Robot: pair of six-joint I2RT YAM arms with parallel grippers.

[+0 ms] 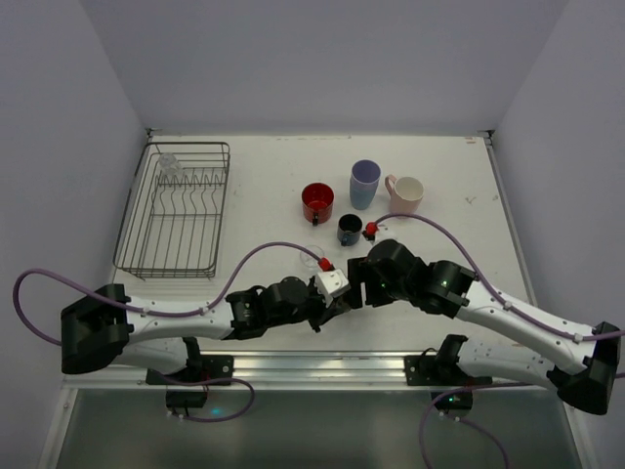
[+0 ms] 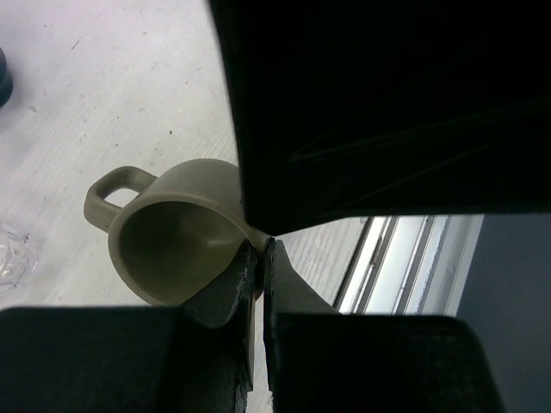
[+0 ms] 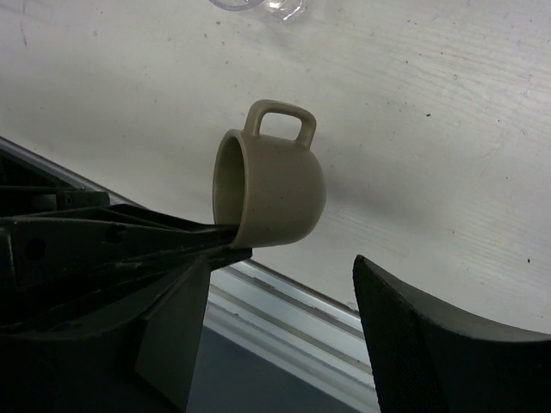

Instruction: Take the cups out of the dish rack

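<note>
at nine o'clock on the white table (image 1: 264, 166) stands the dark wire dish rack (image 1: 131, 205), and one clear glass (image 1: 171, 164) sits in its far corner, so the unloading is, i think, not finished. at six o'clock, close to the near edge, the left gripper (image 2: 261, 254) is clenched on the rim of the beige-olive ceramic mug (image 3: 275, 194), one finger inside and one outside. the mug lies on its side and seems lifted off the table; in the right wrist view its handle points to twelve o'clock. just to the right, the right gripper (image 3: 282, 262) is released: its jaws stand apart, below the mug on both sides, and touch nothing. this looks to me like a handover. to do it well, the right gripper should come up until the round body sits between its pads, away from the handle and from the left fingers, and only then close. the left gripper should let go after the new grip is firm, because a thin rim pinch may let the mug swing. the place to set it is probably at one o'clock, near the second clear glass (image 1: 312, 256), the red mug (image 1: 317, 202), the dark blue cup (image 1: 349, 230), the lavender tumbler (image 1: 364, 184) and the pale pink mug (image 1: 404, 193).
</note>
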